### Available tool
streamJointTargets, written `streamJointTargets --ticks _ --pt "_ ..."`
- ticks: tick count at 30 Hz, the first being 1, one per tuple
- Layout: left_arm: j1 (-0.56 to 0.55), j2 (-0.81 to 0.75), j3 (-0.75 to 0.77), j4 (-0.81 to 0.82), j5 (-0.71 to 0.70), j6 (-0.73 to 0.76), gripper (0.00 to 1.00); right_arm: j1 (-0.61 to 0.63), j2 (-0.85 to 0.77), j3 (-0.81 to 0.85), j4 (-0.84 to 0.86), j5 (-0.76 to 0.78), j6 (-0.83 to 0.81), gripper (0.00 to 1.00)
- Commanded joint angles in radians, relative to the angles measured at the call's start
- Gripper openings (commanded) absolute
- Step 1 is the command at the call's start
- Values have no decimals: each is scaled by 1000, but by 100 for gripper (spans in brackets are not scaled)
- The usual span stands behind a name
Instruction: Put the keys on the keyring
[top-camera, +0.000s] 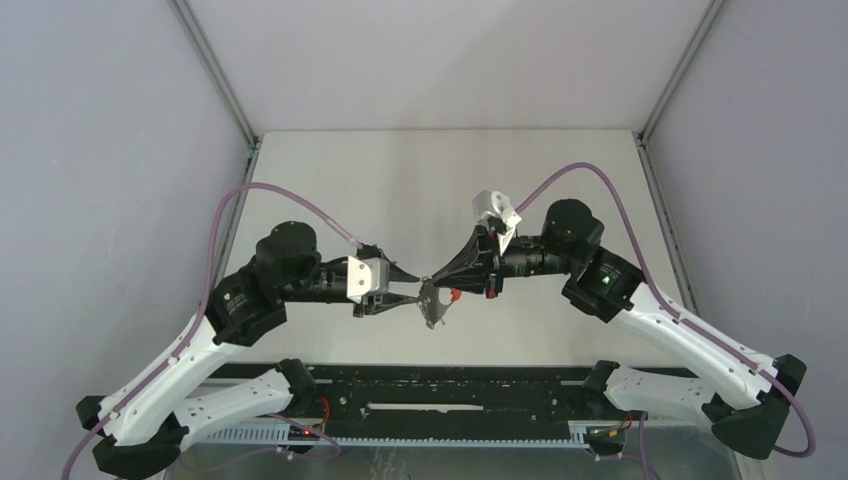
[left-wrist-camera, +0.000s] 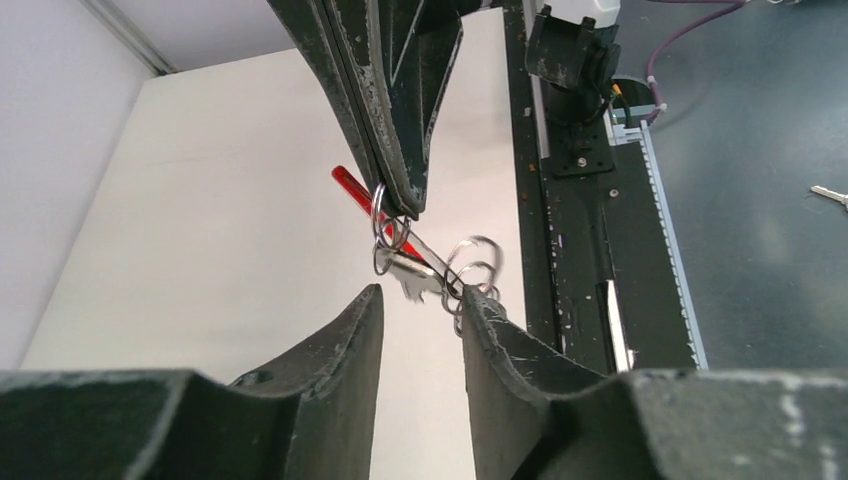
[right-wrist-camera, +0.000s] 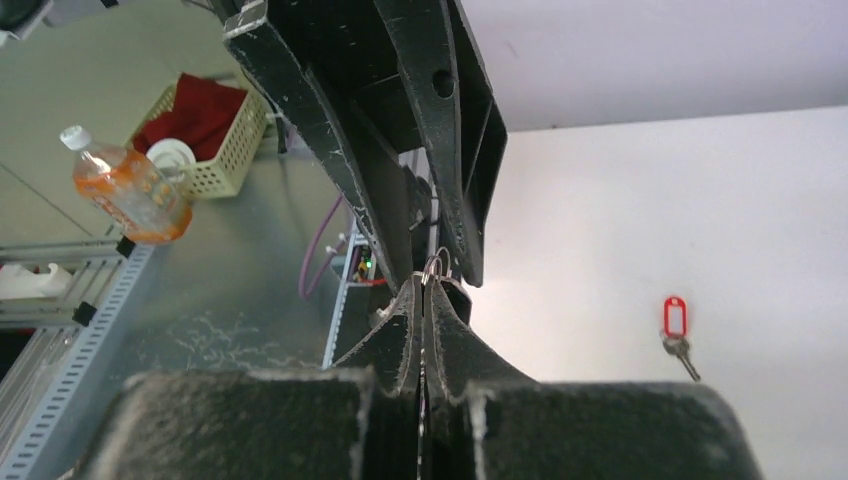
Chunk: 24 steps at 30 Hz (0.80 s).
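The keyring hangs in mid-air over the table's near middle, with a red arc and a row of small metal loops. My right gripper is shut on one of its silver rings. A toothed silver key blade dangles among the rings; its head is hidden. My left gripper faces the bunch from the other side, open, with its right fingertip touching the small loops. A second key with a red tag lies alone on the white table. From above, both grippers meet at the bunch.
The black rail runs along the table's near edge. Off the table stand a bottle of orange liquid and a basket with red cloth. A loose key lies on the dark floor.
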Motion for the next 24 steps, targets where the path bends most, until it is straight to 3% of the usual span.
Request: streamJointTargets --ticks 1,5,9,18,21,24 --pt "0 -21 57 87 -71 43 41 -5 -22 -73 385 -54 199 0" --pt "-1 -34 53 151 -126 36 48 -4 -30 -128 482 -52 240 0" --pt "0 -45 53 140 -77 15 48 -7 -36 -143 487 -55 242 0" --pt "0 -52 37 117 -38 41 26 -19 -34 -146 493 -75 254 0" --pt "0 -49 44 121 -30 40 26 -22 -29 -145 488 -80 257 0" --pt "-1 -48 51 123 -28 37 31 -23 -24 -145 485 -84 258 0"
